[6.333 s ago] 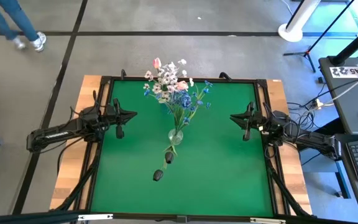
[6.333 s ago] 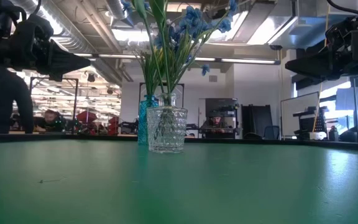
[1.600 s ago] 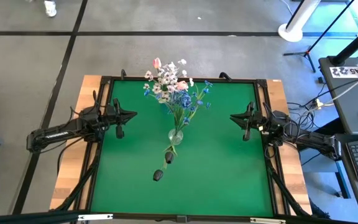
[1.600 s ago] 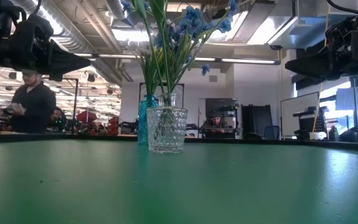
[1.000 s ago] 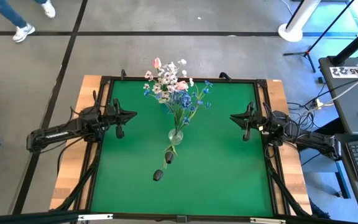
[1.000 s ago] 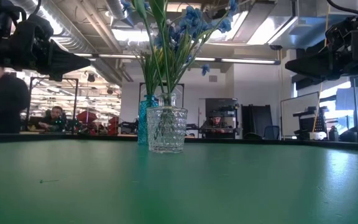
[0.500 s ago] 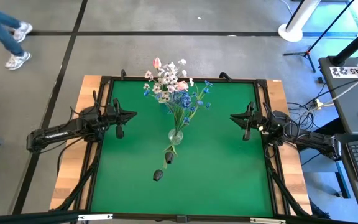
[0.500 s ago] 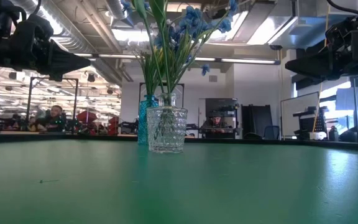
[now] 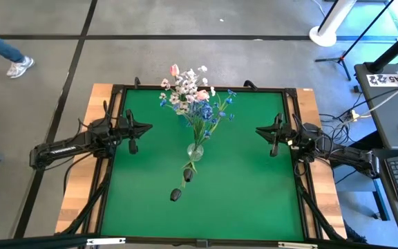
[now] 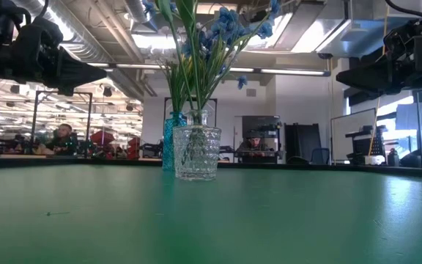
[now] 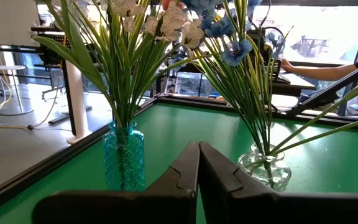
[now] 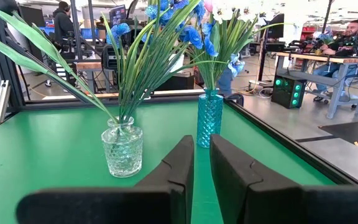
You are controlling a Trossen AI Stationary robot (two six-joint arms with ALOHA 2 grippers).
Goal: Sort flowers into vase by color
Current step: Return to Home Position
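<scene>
Green mat (image 9: 240, 200) covers the table inside a dark frame, with one arm parked at each side.

At the mat's left edge the left gripper (image 9: 148, 126) hangs above the surface and points inward toward the middle. In its wrist view the two dark fingers (image 11: 182, 171) are pressed together with nothing between them. The flowers are well apart from it, further in toward the centre.

In the middle stand two vases, close together. In the low view the blue vase (image 10: 172, 141) sits just behind and a little to the left of the clear vase (image 10: 196, 152). The white blossom clusters (image 9: 182, 90) rise from the blue vase on long green stems, with a pink tulip bud (image 9: 175, 70) at the top of that bunch. The blue blossom clusters (image 9: 202, 111) rise from the clear vase and fan out above it. Two small dark lumps (image 9: 188, 175) show on the near side of the clear vase. From above it is unclear whether they lie on the mat or hang from stems.

At the mat's right edge the right gripper (image 9: 258, 130) also hangs above the surface, pointing inward. Its fingers (image 12: 179, 168) stand a narrow slot apart and hold nothing. Both bunches are between the two grippers, well apart from each.
</scene>
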